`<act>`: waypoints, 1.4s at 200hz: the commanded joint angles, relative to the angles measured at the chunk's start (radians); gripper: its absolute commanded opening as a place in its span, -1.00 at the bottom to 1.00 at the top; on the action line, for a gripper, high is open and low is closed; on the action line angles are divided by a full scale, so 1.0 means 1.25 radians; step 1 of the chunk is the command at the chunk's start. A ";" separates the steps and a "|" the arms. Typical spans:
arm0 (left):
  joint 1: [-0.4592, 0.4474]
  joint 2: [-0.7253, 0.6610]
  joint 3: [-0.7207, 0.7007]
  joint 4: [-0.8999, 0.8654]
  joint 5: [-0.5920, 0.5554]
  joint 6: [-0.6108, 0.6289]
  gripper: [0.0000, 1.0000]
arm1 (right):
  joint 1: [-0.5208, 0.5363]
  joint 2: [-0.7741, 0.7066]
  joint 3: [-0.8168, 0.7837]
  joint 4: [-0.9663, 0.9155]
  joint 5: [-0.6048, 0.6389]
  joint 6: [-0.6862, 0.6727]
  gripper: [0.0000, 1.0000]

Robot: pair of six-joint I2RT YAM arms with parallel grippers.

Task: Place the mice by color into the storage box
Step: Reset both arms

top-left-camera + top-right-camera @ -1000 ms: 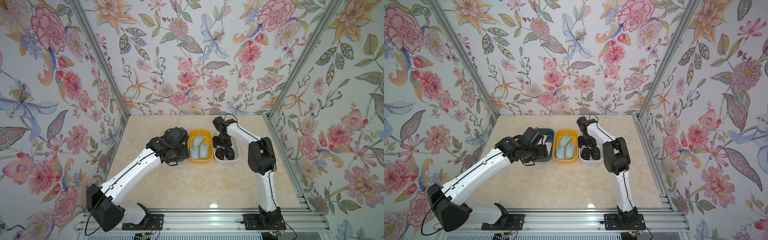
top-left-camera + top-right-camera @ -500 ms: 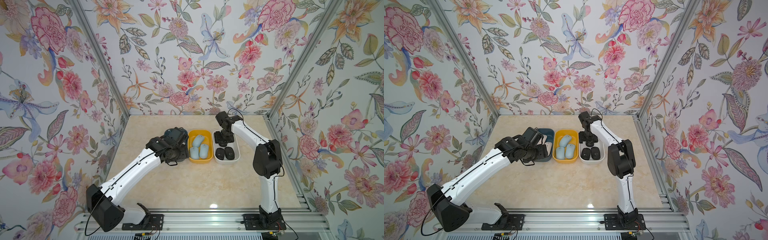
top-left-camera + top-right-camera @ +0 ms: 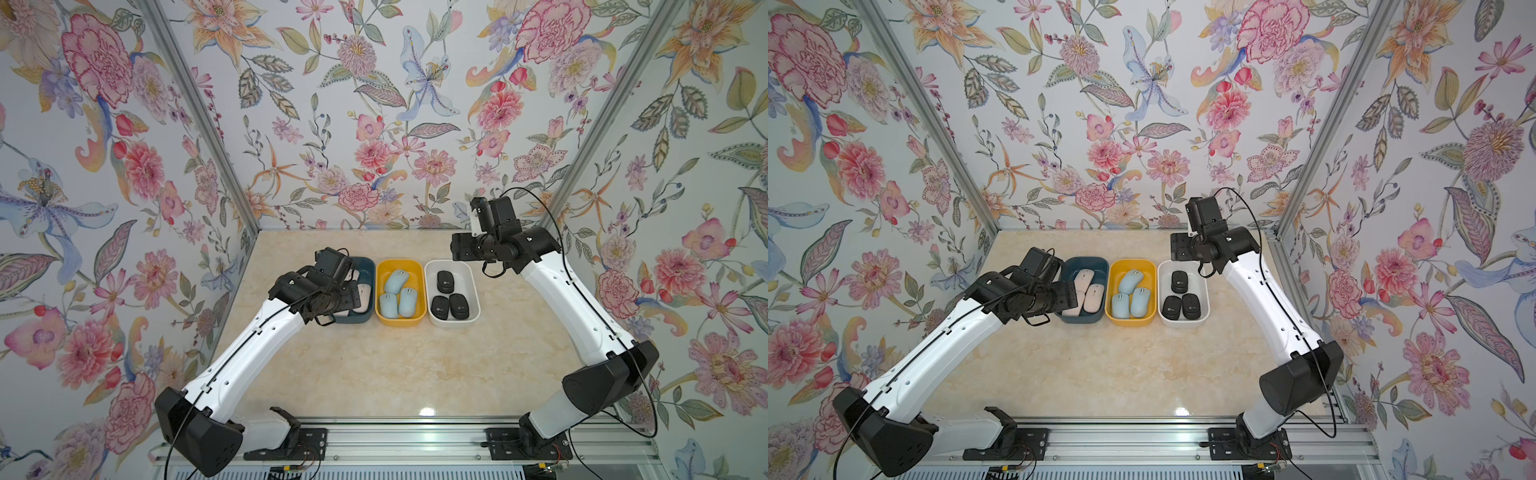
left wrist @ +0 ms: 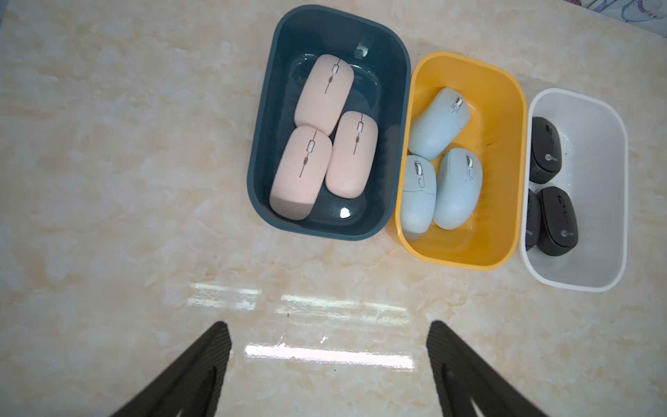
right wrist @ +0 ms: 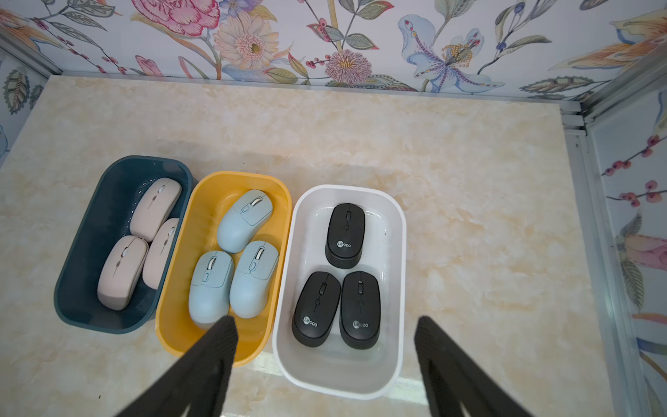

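Observation:
Three boxes stand side by side at mid table. The dark teal box [image 4: 260, 151] [image 3: 1086, 261] holds three pale pink mice [image 4: 325, 94] [image 5: 155, 209]. The yellow box [image 4: 519, 119] [image 3: 401, 264] holds three light blue mice [image 4: 438, 122] [image 5: 245, 220]. The white box [image 5: 399, 231] [image 3: 473, 291] holds three black mice [image 5: 344, 234] [image 3: 1179, 281]. My left gripper [image 4: 328, 325] is open and empty over bare table beside the teal box. My right gripper [image 5: 325, 319] is open and empty, raised off the boxes at the back right.
Floral walls close the table on the left, back and right, with metal corner posts [image 3: 598, 124]. A metal rail [image 3: 415, 436] along the front edge carries both arm bases. The left arm's wrist [image 3: 328, 286] overlaps the teal box in both top views.
The right gripper let go of a black mouse at the far end of the white box, then lifted away to the back right. Both grippers opened wider. The left arm drew back a little to the left.

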 commanded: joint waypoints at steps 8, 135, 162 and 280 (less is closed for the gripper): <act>0.049 -0.021 -0.028 0.007 -0.087 0.106 0.81 | -0.004 -0.062 -0.097 0.079 0.053 -0.022 0.74; 0.320 -0.196 -0.610 0.876 -0.128 0.490 0.97 | -0.086 -0.408 -0.758 0.782 0.107 -0.143 0.98; 0.333 -0.159 -0.711 1.080 -0.151 0.543 0.96 | -0.128 -0.450 -0.866 0.881 0.066 -0.146 0.98; 0.358 0.069 -0.657 1.288 0.063 0.654 0.97 | -0.282 -0.367 -1.135 1.208 -0.020 -0.218 0.98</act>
